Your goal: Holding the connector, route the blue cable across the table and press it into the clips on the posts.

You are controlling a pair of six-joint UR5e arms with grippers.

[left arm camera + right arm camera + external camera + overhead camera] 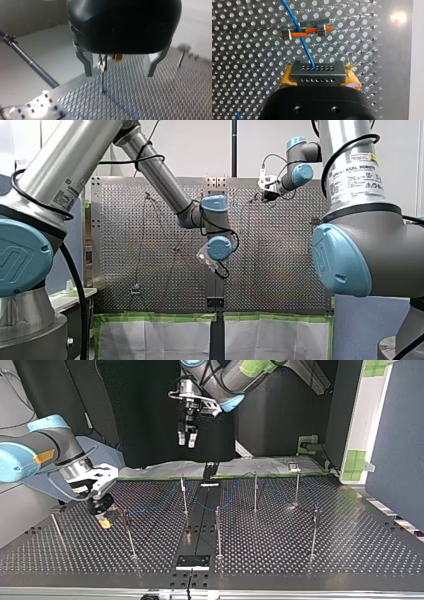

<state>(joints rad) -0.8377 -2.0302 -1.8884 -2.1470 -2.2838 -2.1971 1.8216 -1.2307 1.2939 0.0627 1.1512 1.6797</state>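
In the right wrist view my right gripper point(318, 76), with yellow pads point(352, 79), is shut on the grey connector point(317, 68). The blue cable point(305, 46) leaves the connector and runs ahead through an orange and metal clip point(305, 32) on a post. At the top view's left, the same gripper point(103, 516) hangs low beside a post point(129, 535). My left gripper point(187, 439) hovers high over the table's far edge, open and holding nothing. In the left wrist view its metal fingers point(87, 64) stand apart, with a post and the blue cable point(101, 78) far below between them.
Several thin upright posts point(255, 491) point(217, 530) point(314, 532) stand across the perforated table point(300, 560). A small black plate point(192, 562) lies near the front edge in the top view. Green tape point(160, 318) lines the table's edge in the front view.
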